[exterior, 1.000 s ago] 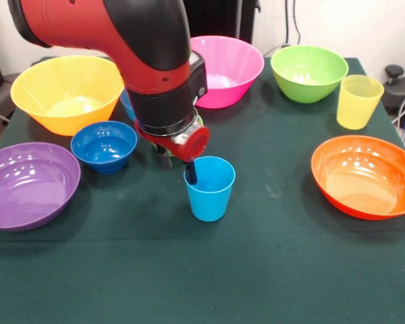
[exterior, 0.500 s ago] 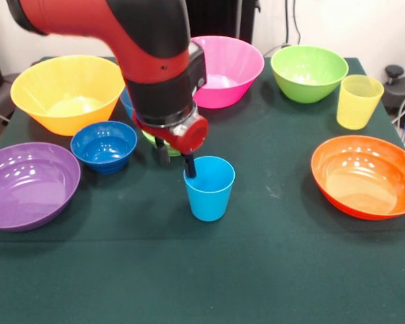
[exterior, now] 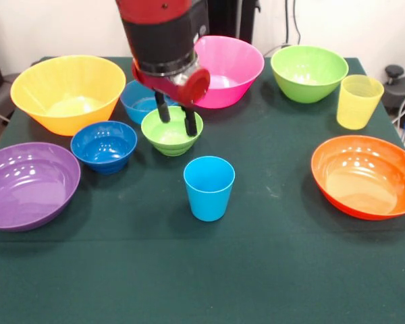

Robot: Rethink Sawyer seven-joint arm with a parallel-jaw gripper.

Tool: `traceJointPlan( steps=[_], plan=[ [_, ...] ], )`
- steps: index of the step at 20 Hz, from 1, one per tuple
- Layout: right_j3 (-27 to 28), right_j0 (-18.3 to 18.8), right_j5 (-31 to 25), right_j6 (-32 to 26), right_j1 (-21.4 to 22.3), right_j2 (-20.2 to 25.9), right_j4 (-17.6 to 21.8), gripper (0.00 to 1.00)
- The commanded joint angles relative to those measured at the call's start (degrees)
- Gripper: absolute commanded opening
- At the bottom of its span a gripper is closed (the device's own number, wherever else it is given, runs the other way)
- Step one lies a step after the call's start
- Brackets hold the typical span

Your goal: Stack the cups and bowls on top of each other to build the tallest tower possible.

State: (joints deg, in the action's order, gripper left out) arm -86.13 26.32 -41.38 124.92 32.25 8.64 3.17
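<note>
Standing alone and upright on the desk (exterior: 270, 270), the light blue cup (exterior: 209, 187) looks like the tower's base, with nothing on it yet. Above the small lime green bowl (exterior: 172, 131) hangs the gripper (exterior: 176, 116), its two fingers (exterior: 190, 120) spread apart and seemingly empty. Everything else remains unstacked: the small dark blue bowl (exterior: 104, 145), the yellow cup (exterior: 360, 101) and the larger bowls.

Red-and-black arm (exterior: 163, 34) ends in a black two-fingered claw (exterior: 176, 116).
</note>
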Motion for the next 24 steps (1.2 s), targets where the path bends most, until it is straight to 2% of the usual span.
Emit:
traceJointPlan(
  steps=[1,4,8,14,24],
  plan=[
    [-11.4,2.0,5.9,0.2,2.9,3.8,0.2,1.00],
    [-13.1,2.8,7.2,-1.0,3.5,3.8,1.5,1.00],
    [-14.6,3.9,10.3,-2.6,1.6,3.6,4.4,1.00],
    [-13.9,2.3,15.7,-2.3,-2.9,0.9,9.7,1.00],
    [-11.0,-1.3,14.4,-0.8,-4.4,0.8,11.8,1.00]
  ],
)
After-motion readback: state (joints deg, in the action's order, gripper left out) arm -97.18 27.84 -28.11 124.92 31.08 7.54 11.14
